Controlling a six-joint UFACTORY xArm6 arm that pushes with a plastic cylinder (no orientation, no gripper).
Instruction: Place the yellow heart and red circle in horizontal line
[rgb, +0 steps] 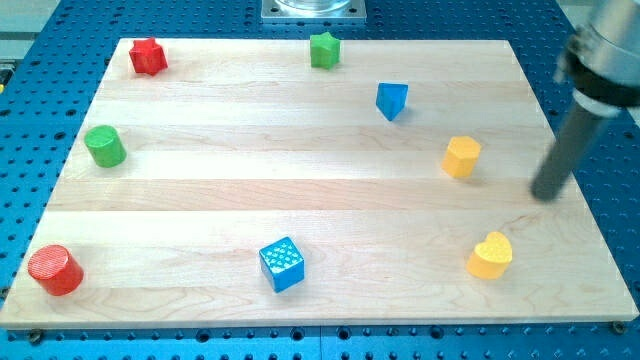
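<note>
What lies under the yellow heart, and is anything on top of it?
The yellow heart rests directly on the wooden board, with nothing on top. The board patch beneath it is covered, so it cannot be seen. My tip stands apart, toward the view's upper right of the heart.

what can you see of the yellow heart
The yellow heart is a small chunky block, plain yellow, smooth like painted wood. It lies flat on the pale wooden board near the view's bottom right corner, touching nothing. My tip hangs up and to its right, apart from it.
</note>
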